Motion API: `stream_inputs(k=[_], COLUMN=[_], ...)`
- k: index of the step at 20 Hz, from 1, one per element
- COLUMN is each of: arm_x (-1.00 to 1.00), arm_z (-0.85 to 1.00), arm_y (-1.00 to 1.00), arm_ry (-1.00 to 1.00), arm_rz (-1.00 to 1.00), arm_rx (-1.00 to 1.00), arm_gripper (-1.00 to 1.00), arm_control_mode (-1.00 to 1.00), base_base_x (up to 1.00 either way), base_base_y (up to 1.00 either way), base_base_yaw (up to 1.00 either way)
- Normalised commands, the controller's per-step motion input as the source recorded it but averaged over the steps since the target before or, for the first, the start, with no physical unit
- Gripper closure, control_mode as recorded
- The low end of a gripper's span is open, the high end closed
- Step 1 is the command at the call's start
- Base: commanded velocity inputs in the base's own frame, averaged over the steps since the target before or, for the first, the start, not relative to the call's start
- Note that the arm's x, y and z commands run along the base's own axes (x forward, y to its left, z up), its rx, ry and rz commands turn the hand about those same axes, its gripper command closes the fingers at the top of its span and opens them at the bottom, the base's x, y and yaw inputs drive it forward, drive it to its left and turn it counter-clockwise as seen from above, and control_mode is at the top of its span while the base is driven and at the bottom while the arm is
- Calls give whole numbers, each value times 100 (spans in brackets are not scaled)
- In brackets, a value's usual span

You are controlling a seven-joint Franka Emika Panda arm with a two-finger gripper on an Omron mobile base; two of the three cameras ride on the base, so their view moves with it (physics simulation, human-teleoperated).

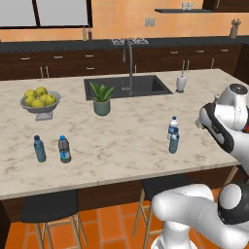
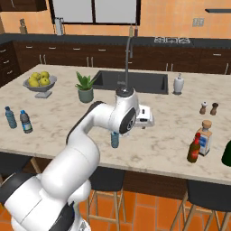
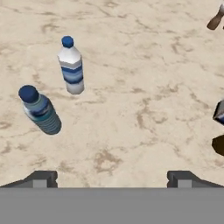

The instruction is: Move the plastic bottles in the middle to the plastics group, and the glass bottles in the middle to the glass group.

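Left base view: two water bottles (image 1: 173, 135) stand close together, mid-right on the marble worktop (image 1: 121, 131), white-labelled one behind the plainer blue one; plastics pair at far left, teal bottle (image 1: 39, 149) beside dark grey bottle (image 1: 64, 149); fruit bowl (image 1: 40, 102), potted plant (image 1: 101, 99) and sink (image 1: 127, 85) behind; arm's wrist blocks the right end of the worktop.

Right base view picks up that end: brown glass bottle (image 2: 194, 148) with red neck stands just beside the pale blue-and-white labelled bottle (image 2: 205, 137), touching or nearly; salt and pepper shakers (image 2: 209, 108) further back; dark green object cut off at right edge; arm hides most of the water bottles, one lower half (image 2: 115, 139) peeks out below the wrist.

Hand view: gripper (image 3: 112, 178) open, jaws spread wide, nothing between them; looks down on bare worktop; white-labelled bottle (image 3: 71, 65) and blue-tinted bottle (image 3: 40, 110) both upright, further up the picture than the left fingertip (image 3: 41, 178), well apart from it; neither bottle between the jaws.
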Motion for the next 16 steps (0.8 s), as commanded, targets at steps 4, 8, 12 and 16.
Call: stream_inputs(k=[4,8,12,16], arm_x=[16,5,-12,0], arm_z=[-5,0,0,0], arm_y=[38,7,48,42], arm_ry=[1,0,0,0], arm_rz=[11,0,1,5], arm_rx=[-1,0,0,1], arm_gripper=[-100,-100,-100,-100], arm_control_mode=[-100,-100,-100,-100], base_base_x=[0,0,0,0], base_base_y=[0,0,0,0], base_base_yaw=[0,0,0,0])
